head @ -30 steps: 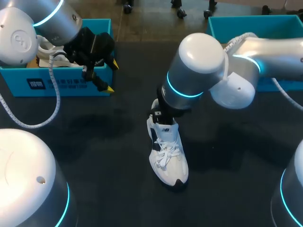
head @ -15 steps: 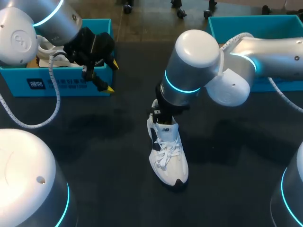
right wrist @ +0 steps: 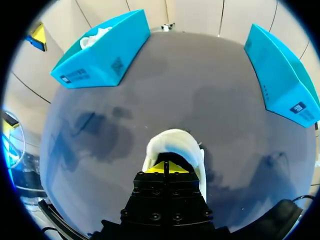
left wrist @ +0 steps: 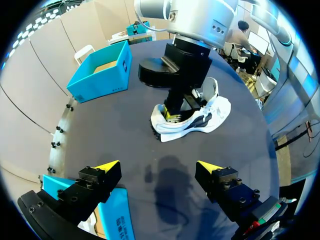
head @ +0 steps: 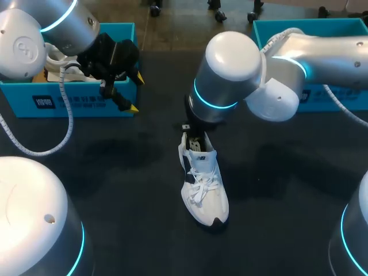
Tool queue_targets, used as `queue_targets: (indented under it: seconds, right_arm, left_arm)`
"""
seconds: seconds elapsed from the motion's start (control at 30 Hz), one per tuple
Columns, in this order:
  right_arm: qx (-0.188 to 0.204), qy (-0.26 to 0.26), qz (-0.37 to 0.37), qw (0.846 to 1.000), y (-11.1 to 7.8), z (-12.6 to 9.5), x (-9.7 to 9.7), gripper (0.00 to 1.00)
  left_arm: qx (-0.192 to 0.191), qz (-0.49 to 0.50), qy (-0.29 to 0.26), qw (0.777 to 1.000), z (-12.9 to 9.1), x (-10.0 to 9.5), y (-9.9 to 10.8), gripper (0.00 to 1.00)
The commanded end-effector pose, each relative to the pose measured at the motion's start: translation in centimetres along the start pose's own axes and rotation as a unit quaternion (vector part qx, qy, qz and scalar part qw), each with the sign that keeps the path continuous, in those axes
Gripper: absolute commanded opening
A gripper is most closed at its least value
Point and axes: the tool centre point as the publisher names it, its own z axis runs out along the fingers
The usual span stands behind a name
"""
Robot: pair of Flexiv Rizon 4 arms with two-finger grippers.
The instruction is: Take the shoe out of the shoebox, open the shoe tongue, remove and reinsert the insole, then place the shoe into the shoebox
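R arm (head: 230, 69) hides shoe (head: 204, 192) heel; shoebox (head: 75, 104) back-L, 2nd box (head: 310, 27) back-R.

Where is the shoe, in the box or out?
Out. The shoe stands on the table, clear of the left box and right box.

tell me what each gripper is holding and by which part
Left gripper is open, holding nothing. Right gripper is down in the shoe's heel opening; whether it grips anything there cannot be told.
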Motion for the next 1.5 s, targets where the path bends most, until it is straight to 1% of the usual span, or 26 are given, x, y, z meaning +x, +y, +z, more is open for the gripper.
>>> queue_targets:
  seconds: [0.03, 0.2, 0.33, 0.4, 0.5, 0.6, 0.73, 0.77, 0.87, 1.0, 1.1, 1.2, 1.37, 1.5]
  right_arm:
    - [0.004, 0.011, -0.002, 1.0, 0.4, 2.1, 0.4, 0.0]
    - [0.037, -0.001, -0.004, 0.999, 0.2, 4.3, 0.5, 0.0]
    - [0.055, -0.015, 0.005, 0.998, -0.6, 5.8, 0.0, 0.0]
    - [0.059, -0.015, 0.009, 0.998, -0.9, 6.2, -0.1, 0.0]
    - [0.063, -0.022, 0.005, 0.998, -1.0, 5.9, 0.1, 0.0]
    - [0.071, -0.04, -0.006, 0.997, -1.0, 4.7, 0.3, 0.0]
    - [0.065, -0.053, -0.015, 0.996, -0.5, 2.8, 0.4, 0.0]
    - [0.063, -0.055, -0.016, 0.996, -0.4, 2.6, 0.4, 0.0]
    - [0.061, -0.057, -0.017, 0.996, 0.1, 2.8, 0.0, 0.0]
    - [0.067, -0.057, -0.013, 0.996, 0.1, 4.1, -0.7, 0.0]
    - [0.082, -0.06, -0.012, 0.995, -0.5, 4.8, -0.8, 0.0]
    - [0.093, -0.06, -0.008, 0.994, -1.6, 4.8, -0.9, 0.0]
    - [0.108, -0.063, 0.002, 0.992, -3.2, 4.4, -1.2, 0.0]
    - [0.114, -0.069, 0.004, 0.991, -3.9, 3.5, -1.1, 0.0]
  left_arm:
    - [-0.002, 0.0, 0.0, 1.0, 0.0, 0.0, 0.0, 1.0]
    - [-0.002, 0.0, 0.0, 1.0, 0.0, 0.0, 0.0, 1.0]
    - [-0.002, 0.0, 0.0, 1.0, 0.0, 0.0, 0.0, 1.0]
    - [-0.002, 0.0, 0.0, 1.0, 0.0, 0.0, 0.0, 1.0]
    - [-0.002, 0.0, 0.0, 1.0, 0.0, 0.0, 0.0, 1.0]
    - [-0.002, 0.0, 0.0, 1.0, 0.0, 0.0, 0.0, 1.0]
    - [-0.002, 0.0, 0.0, 1.0, 0.0, 0.0, 0.0, 1.0]
    - [-0.002, 0.0, 0.0, 1.0, 0.0, 0.0, 0.0, 1.0]
    - [-0.002, 0.0, 0.0, 1.0, 0.0, 0.0, 0.0, 1.0]
    - [-0.002, 0.0, 0.0, 1.0, 0.0, 0.0, 0.0, 1.0]
    - [-0.002, 0.0, 0.0, 1.0, 0.0, 0.0, 0.0, 1.0]
    - [-0.002, 0.0, 0.0, 1.0, 0.0, 0.0, 0.0, 1.0]
    - [-0.002, 0.0, 0.0, 1.0, 0.0, 0.0, 0.0, 1.0]
    - [-0.002, 0.0, 0.0, 1.0, 0.0, 0.0, 0.0, 1.0]
